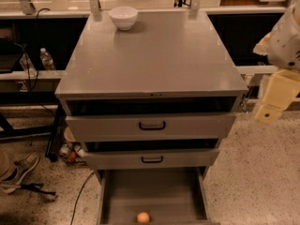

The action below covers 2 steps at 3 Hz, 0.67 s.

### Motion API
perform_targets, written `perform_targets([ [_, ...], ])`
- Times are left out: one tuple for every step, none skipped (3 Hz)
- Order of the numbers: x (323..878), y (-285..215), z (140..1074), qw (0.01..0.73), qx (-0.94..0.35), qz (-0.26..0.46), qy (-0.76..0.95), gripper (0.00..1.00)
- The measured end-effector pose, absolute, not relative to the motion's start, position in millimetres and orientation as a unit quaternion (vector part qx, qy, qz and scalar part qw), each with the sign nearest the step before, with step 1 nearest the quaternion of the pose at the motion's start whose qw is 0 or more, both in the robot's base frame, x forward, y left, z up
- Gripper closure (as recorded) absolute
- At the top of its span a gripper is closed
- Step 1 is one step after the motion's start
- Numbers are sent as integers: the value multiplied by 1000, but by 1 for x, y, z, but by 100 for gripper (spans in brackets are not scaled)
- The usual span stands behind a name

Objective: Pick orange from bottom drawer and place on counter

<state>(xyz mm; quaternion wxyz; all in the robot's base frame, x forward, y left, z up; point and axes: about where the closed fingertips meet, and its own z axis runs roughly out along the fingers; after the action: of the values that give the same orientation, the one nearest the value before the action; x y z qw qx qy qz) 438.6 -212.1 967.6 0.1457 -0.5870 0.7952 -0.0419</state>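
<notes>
Now, L to R. Far L on the speckled floor lies a worn shoe (19, 168) w/ a dark cable beside it. Above it a clear plastic water bottle (47, 59) stands upright on a low shelf, well apart from the cabinet.

White bowl (123, 17): round, glossy, sits at rear L of the counter (159, 64). Counter is flat grey metal, smooth, w/ a slight sheen.

Below it are two shallow drawers, upper drawer (201, 125) and middle drawer (192, 158). Both have plain grey fronts, each w/ a black handle at centre and a dark gap above.

Bottom drawer (154, 191) is pulled out toward the camera, w/ a flat plain grey interior open from above. The middle drawer's front overhangs its rear part only.

Orange (143, 217): small, round, smooth, on the drawer floor approx. centre, near the front end. The frame's lower edge cuts off the drawer just past it.

Gripper (269, 110): cream-coloured, blocky, hangs at far R, off the cabinet's R side, approx. level w/ the upper drawer and well apart from the orange. Open or closed: cannot tell. White rounded arm housing (287, 36) sits above it.
</notes>
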Motion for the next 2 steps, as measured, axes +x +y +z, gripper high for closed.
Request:
perform_targets([
  [426, -199, 913, 87, -544, -40, 833, 0],
  [406, -184, 846, 40, -496, -16, 867, 0],
])
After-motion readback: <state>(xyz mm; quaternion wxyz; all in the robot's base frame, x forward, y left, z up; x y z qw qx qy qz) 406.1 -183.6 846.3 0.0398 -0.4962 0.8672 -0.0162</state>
